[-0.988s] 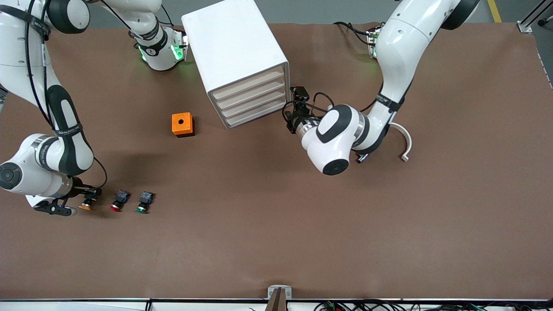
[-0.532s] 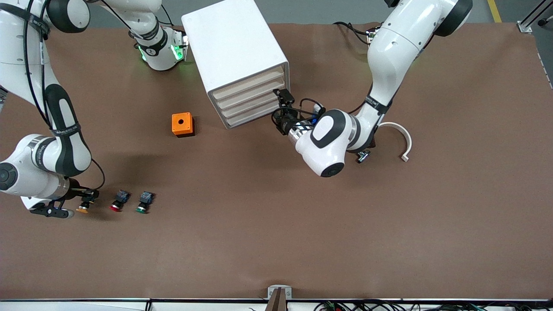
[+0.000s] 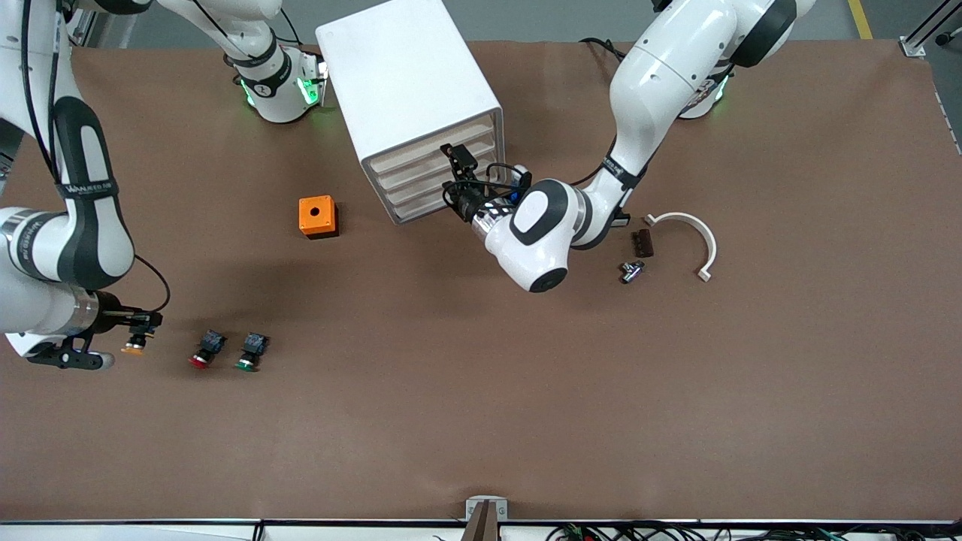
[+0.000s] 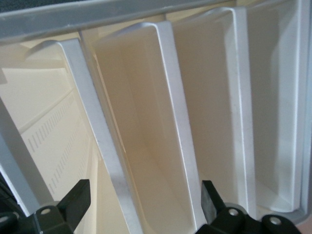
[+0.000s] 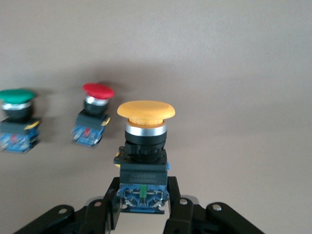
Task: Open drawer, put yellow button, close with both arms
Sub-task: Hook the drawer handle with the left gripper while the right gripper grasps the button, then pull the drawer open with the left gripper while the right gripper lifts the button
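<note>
Two tools: right tool (image 5: 142, 207) clamps yellow button (image 5: 145, 146); left tool (image 4: 141, 207) gapes at drawer (image 4: 141, 126).

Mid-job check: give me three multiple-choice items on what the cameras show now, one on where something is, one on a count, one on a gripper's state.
1. The left gripper is:
A. at the cabinet's drawer fronts
B. over the orange box
C. beside the red button

2. Buttons lying on the table:
A. one
B. two
C. three

3. The right gripper is:
A. open and empty
B. shut on the yellow button
C. shut on the green button

Answers:
1 A, its open fingers face the stacked drawers.
2 B, only red and green lie there.
3 B, its fingers clamp the yellow button's base.
</note>
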Robot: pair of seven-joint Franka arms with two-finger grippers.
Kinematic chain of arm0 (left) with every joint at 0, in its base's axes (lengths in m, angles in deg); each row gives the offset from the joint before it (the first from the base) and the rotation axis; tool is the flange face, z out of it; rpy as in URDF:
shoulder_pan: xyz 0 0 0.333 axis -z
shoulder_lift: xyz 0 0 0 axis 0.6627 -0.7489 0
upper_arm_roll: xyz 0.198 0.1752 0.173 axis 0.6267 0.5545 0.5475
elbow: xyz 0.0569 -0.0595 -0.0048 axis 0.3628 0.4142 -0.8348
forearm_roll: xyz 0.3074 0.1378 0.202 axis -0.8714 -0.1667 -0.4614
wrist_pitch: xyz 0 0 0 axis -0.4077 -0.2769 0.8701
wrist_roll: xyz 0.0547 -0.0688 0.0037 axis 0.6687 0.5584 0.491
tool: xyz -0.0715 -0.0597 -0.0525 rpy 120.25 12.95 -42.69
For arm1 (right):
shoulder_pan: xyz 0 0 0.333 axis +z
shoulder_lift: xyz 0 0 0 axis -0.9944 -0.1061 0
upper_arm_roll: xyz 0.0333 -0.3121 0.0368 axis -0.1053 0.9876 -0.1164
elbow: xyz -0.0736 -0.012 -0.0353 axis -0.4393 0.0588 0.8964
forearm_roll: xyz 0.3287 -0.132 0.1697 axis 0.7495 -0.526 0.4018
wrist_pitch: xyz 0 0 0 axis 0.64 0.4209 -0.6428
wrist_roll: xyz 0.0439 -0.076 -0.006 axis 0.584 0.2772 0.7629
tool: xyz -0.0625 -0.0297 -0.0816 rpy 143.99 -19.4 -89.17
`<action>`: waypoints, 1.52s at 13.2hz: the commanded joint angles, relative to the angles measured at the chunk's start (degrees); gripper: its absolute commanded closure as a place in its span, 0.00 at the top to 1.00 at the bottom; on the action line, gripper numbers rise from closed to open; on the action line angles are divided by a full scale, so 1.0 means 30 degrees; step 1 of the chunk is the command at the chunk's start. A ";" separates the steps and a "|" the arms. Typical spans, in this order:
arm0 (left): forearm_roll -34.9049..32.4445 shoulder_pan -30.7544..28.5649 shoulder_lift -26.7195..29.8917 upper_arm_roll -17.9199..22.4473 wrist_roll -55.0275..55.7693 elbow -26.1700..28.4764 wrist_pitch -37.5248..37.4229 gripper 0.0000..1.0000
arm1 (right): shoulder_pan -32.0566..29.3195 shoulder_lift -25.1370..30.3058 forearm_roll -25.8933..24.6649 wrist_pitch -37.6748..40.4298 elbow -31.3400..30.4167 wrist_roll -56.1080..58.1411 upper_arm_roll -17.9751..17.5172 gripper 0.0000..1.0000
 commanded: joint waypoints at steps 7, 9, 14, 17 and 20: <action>0.0569 0.0464 -0.0158 0.0012 0.0667 -0.0512 -0.0147 1.00 | 0.2021 0.3596 -0.0241 0.5106 0.0636 -0.4151 -0.0037 0.11; 0.0538 0.0726 -0.0128 0.0041 0.0696 -0.0512 -0.0294 1.00 | 0.2461 0.3919 -0.0241 0.5573 0.0636 -0.4910 -0.0037 0.11; 0.0539 0.0728 -0.0098 -0.0279 0.0989 -0.0541 -0.0499 0.78 | 0.3574 0.4505 -0.0095 0.6658 0.0665 -0.7165 -0.0067 0.11; 0.0510 0.0728 -0.0040 -0.0310 0.1223 -0.0541 -0.0587 0.47 | 0.4336 0.4681 -0.0007 0.7157 0.0666 -0.8689 -0.0067 0.12; 0.0422 0.0728 -0.0040 -0.0281 0.1282 -0.0658 -0.0675 0.31 | 0.4805 0.4828 -0.0007 0.7421 0.0695 -0.9541 -0.0067 0.12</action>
